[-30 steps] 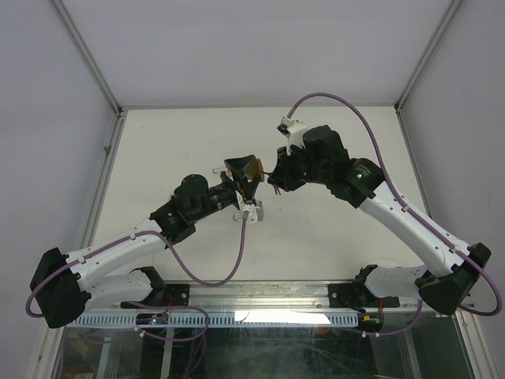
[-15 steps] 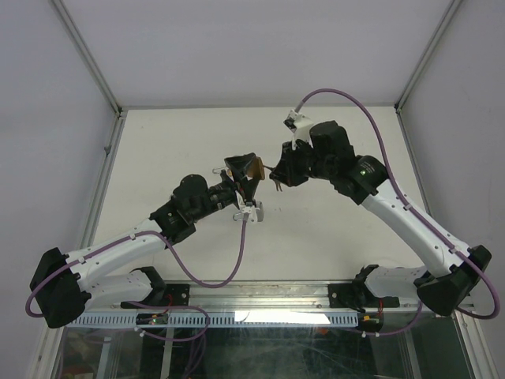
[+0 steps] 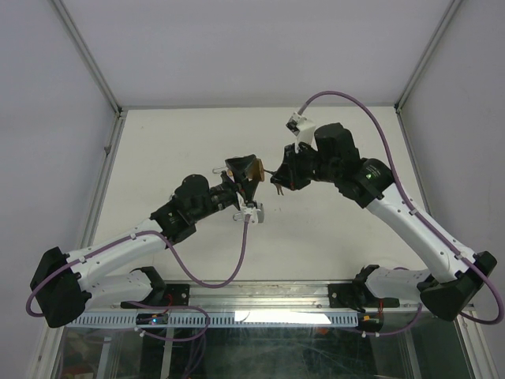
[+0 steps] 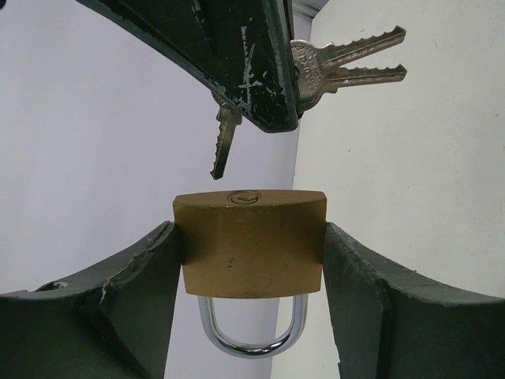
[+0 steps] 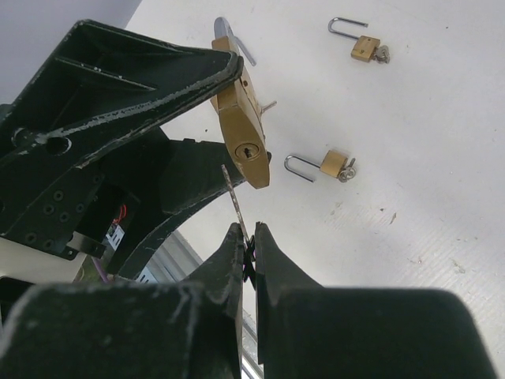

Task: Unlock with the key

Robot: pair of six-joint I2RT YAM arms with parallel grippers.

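A brass padlock (image 4: 251,245) with a chrome shackle sits clamped between the fingers of my left gripper (image 4: 251,237), keyhole face pointing away from the wrist. In the top view the padlock (image 3: 254,167) is held above the table's middle. My right gripper (image 5: 251,237) is shut on a key (image 5: 235,197) whose blade points at the padlock (image 5: 243,134). The key's tip hangs just beside the keyhole, outside it. In the left wrist view the key (image 4: 223,142) hangs toothed edge left, and two spare keys (image 4: 355,59) stick out behind the right finger.
Two small brass padlocks with keys in them lie on the white table beyond the held lock, one nearer (image 5: 335,164) and one farther (image 5: 364,47). Grey walls enclose the table (image 3: 331,237) on three sides.
The right arm's wrist and elbow have shifted slightly to the right and up, while its gripper with the key stays next to the padlock. The left arm holds still.
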